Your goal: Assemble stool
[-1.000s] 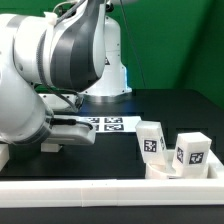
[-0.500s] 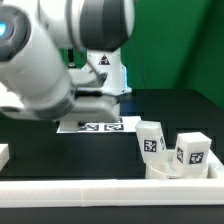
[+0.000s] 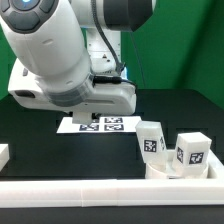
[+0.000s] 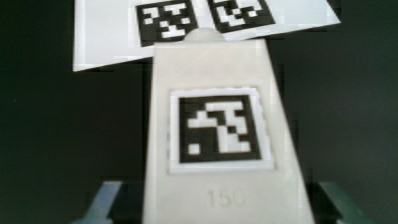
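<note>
The fingers (image 4: 112,200) look clenched on one stool leg (image 4: 217,120). They press its two flat flanks, likely so the smooth, tapered white plastic block cannot twist. Its square black-and-white tag faces the wrist camera. Beyond the leg's far end lies the thin, flat marker board (image 4: 196,30). A second leg (image 3: 152,140) and a third leg (image 3: 193,152), both blocky, sit in a white round holder, well apart from the fingers.

The marker board (image 3: 100,124) lies flat on the black counter (image 3: 60,160), well back from the white rail (image 3: 100,190) at the front.
</note>
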Action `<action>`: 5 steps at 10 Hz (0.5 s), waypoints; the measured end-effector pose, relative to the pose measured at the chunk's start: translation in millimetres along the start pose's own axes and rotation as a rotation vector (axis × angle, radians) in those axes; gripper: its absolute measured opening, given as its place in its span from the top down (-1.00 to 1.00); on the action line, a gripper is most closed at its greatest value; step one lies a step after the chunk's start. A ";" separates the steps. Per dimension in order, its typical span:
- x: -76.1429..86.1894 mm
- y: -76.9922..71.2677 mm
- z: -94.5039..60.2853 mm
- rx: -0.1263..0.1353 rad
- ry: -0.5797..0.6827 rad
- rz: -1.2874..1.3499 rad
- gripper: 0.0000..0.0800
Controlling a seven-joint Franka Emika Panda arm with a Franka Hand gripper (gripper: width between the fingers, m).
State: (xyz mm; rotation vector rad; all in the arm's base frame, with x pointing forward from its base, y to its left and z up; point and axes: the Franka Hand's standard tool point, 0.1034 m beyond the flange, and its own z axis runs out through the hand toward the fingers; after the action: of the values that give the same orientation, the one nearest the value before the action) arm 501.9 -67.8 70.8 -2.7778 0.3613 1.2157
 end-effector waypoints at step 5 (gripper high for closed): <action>-14.3 -36.4 -25.4 0.012 0.299 0.045 0.15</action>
State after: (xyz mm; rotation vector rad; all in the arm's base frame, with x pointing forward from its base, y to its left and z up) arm 519.8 -34.4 98.1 -2.9569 0.4524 0.7998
